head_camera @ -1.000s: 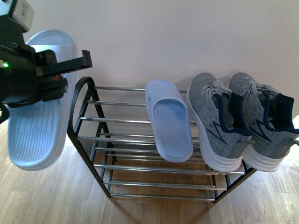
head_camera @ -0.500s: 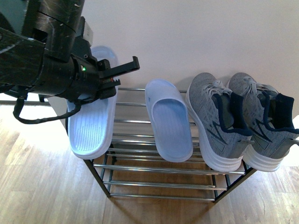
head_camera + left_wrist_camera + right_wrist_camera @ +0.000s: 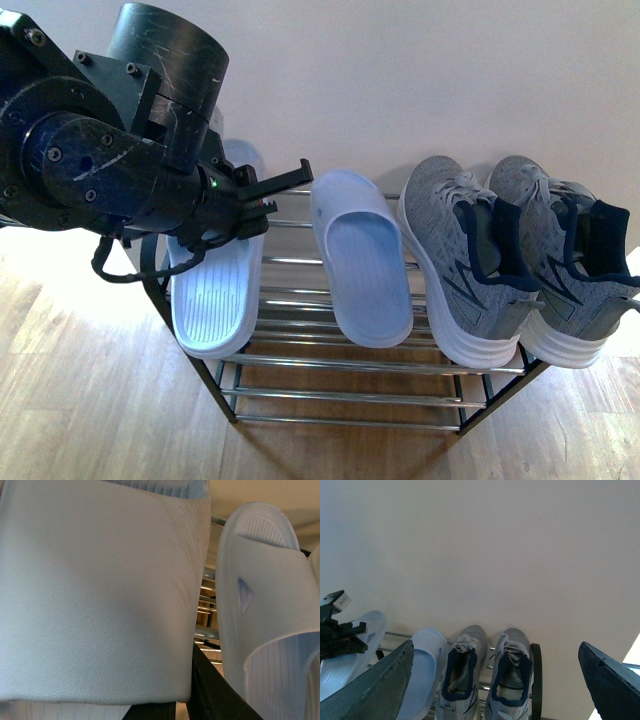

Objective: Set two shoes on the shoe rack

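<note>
My left gripper (image 3: 262, 200) is shut on a pale blue slide (image 3: 215, 290), which lies along the left end of the shoe rack (image 3: 350, 362), sole on the top bars. Its strap fills the left wrist view (image 3: 95, 590). A second pale blue slide (image 3: 362, 265) rests beside it on the rack and also shows in the left wrist view (image 3: 260, 605). Two grey knit sneakers (image 3: 465, 265) (image 3: 570, 255) sit at the rack's right end. My right gripper (image 3: 495, 680) is open, raised in front of the rack, and out of the front view.
A plain pale wall (image 3: 400, 80) stands right behind the rack. Wood flooring (image 3: 90, 400) lies in front and to the left. The rack's lower chrome tiers (image 3: 345, 395) hold nothing.
My left arm has carried the slide rightward and down from off the rack's left side onto the rack's left end. The other shoes have not moved.
</note>
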